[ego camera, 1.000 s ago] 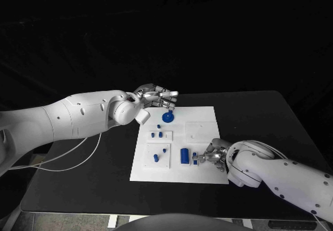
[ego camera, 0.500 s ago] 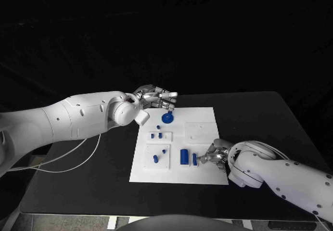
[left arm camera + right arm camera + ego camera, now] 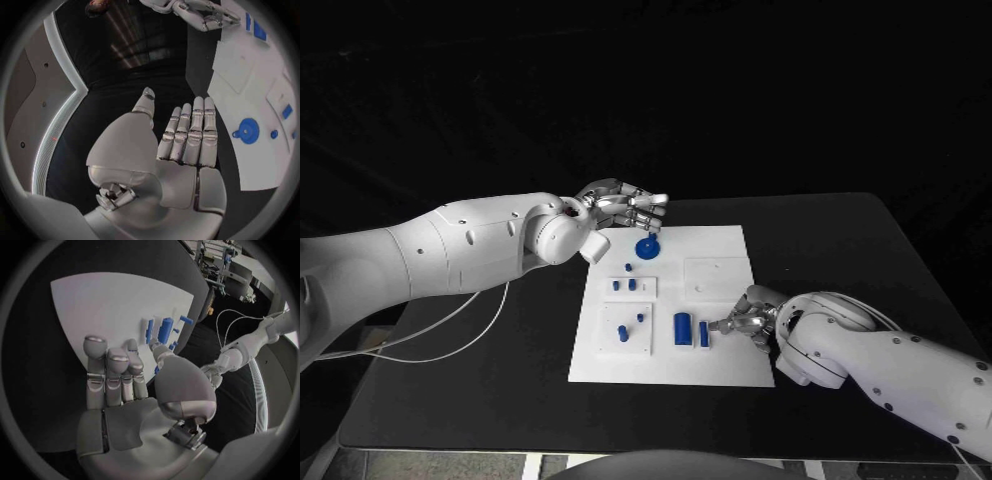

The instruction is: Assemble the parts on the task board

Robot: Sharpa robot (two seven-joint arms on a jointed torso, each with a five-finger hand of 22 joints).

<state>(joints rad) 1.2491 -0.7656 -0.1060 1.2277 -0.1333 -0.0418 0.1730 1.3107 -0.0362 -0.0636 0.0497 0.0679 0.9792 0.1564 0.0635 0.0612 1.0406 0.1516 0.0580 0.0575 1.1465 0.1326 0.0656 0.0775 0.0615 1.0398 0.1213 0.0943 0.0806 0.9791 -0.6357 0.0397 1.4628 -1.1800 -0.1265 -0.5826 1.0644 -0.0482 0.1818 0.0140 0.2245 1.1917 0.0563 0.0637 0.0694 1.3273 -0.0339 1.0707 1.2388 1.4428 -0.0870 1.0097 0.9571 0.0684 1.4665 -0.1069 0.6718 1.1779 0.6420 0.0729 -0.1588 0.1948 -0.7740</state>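
The white task board lies mid-table. On it are a round blue part at the far end, small blue pegs, two more small pieces, a blue cylinder and a thin blue bar. My left hand hovers over the board's far left corner, fingers straight and holding nothing; its wrist view shows the flat palm beside the round part. My right hand sits low at the board's right side, fingertips just right of the thin bar, holding nothing.
Black table surrounds the board on all sides. A white cable hangs from my left arm, left of the board. A bare square recess sits on the board's right half.
My right hand has drawn back slightly to the right from the thin blue bar, which now shows at full length. The left hand has hardly moved.
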